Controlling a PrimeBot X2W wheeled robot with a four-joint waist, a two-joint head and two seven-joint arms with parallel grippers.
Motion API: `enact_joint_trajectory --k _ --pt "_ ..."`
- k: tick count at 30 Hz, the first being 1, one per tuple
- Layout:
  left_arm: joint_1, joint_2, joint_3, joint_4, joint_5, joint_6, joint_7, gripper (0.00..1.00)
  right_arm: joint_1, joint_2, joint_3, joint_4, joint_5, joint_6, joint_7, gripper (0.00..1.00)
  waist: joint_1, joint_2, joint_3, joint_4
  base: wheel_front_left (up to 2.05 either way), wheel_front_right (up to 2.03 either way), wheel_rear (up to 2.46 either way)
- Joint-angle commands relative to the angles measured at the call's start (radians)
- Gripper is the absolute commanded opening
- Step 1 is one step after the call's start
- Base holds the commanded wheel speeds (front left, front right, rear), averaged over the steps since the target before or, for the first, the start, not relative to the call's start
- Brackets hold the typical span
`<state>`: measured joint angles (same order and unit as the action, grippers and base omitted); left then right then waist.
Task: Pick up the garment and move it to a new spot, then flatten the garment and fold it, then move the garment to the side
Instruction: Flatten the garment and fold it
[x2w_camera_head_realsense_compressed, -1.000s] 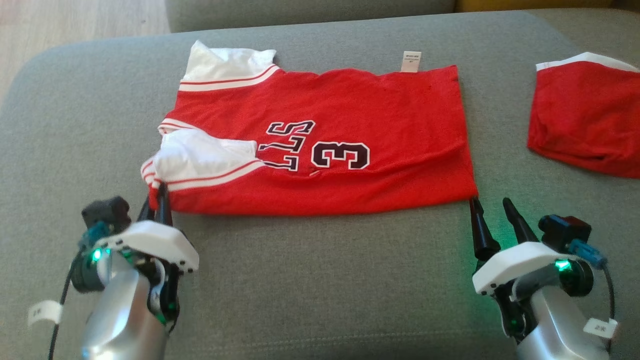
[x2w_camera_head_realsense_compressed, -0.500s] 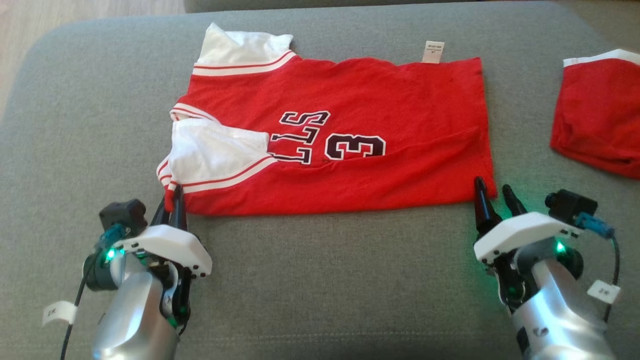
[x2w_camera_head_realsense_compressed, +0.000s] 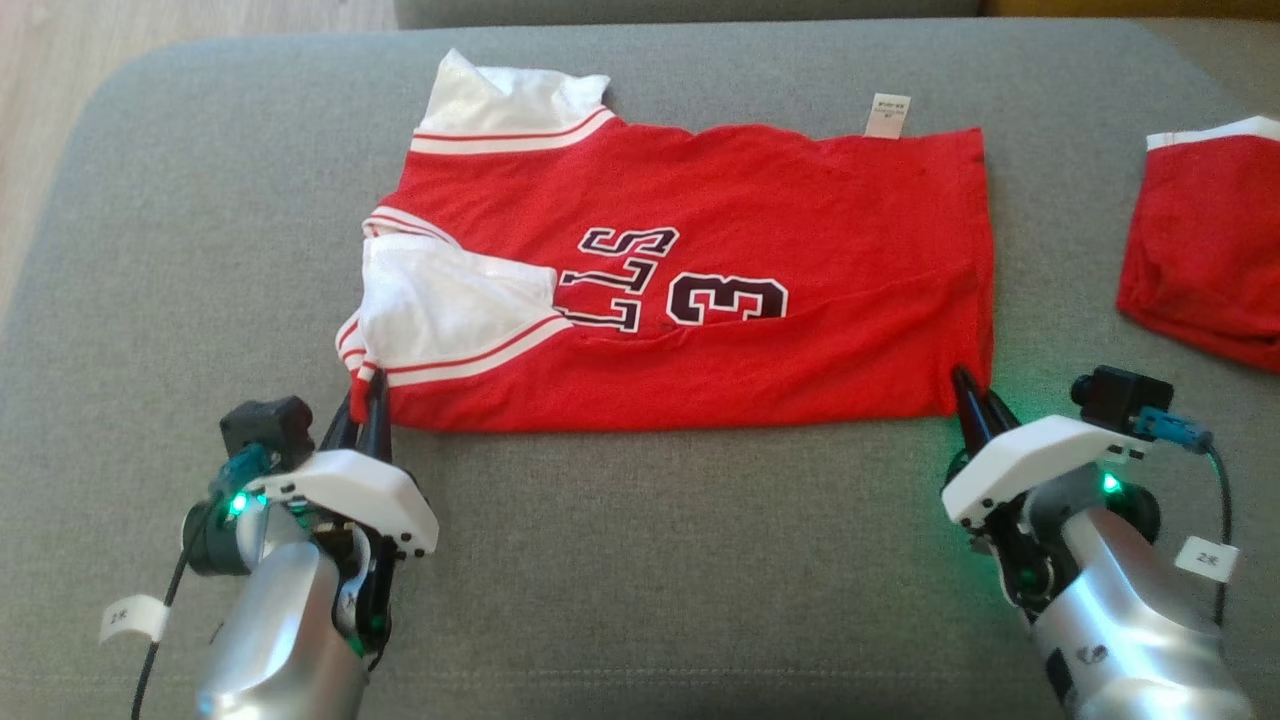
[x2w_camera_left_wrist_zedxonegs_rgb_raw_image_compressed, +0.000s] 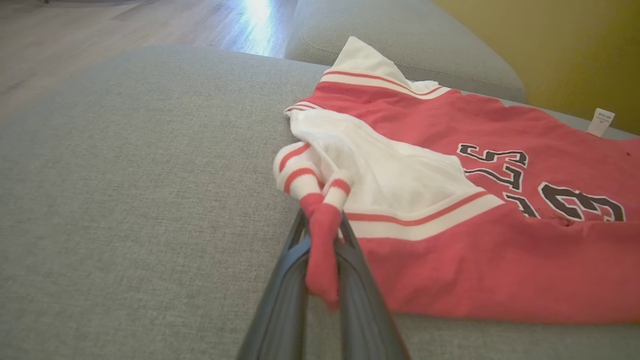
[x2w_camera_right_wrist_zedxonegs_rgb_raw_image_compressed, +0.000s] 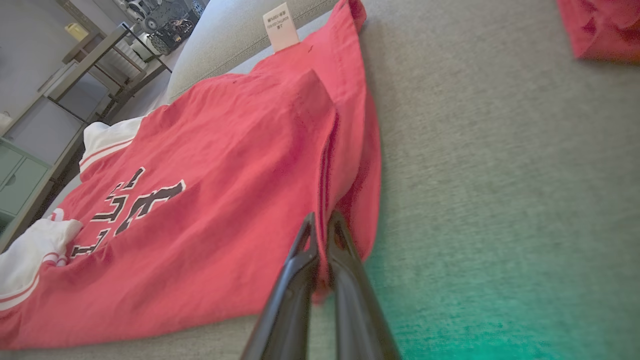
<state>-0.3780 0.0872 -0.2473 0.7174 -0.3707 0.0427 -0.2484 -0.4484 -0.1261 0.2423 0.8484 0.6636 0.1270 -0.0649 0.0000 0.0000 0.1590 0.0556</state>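
Insp. note, remote op. The garment (x2w_camera_head_realsense_compressed: 700, 270) is a red jersey w/ white trim. It lies mostly flat on the grey cushion (x2w_camera_head_realsense_compressed: 650, 570), lengthwise across my head view, w/ dark lettering and a "3" facing up. A white sleeve is folded over the front at its left end. A white label (x2w_camera_head_realsense_compressed: 887, 114) sticks out at the far edge.

Left end effector (x2w_camera_head_realsense_compressed: 368, 405): fingers pinched together on the near-left corner. The left wrist cam shows a red-and-white striped bit of cloth clamped betw. them.

Right end effector (x2w_camera_head_realsense_compressed: 975, 400): fingers closed on the near-right hem corner. The right wrist cam shows red cloth betw. them.

A second red piece (x2w_camera_head_realsense_compressed: 1210, 260) lies apart on the cushion, far right.
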Motion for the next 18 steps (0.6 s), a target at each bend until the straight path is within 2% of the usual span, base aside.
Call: enact_joint_trajectory --k 1,8,18 --pt "-0.039 0.019 0.025 -0.017 0.010 -0.006 -0.012 0.00 -0.022 -0.013 0.028 -0.020 0.006 0.004 -0.015 0.00 0.0000 0.0000 -0.010 -0.001 0.00 0.00 0.00" --pt "-0.004 0.035 0.005 0.005 0.007 -0.024 0.007 0.00 0.017 -0.076 0.060 -0.017 0.034 0.004 -0.009 0.00 0.0000 0.0000 -0.058 -0.014 0.00 0.00 0.00" --pt "0.113 0.089 -0.007 -0.098 -0.017 -0.045 0.110 0.00 0.110 -0.174 0.087 -0.128 0.083 0.004 0.137 0.00 0.0000 0.0000 -0.107 -0.039 0.00 0.00 0.00"
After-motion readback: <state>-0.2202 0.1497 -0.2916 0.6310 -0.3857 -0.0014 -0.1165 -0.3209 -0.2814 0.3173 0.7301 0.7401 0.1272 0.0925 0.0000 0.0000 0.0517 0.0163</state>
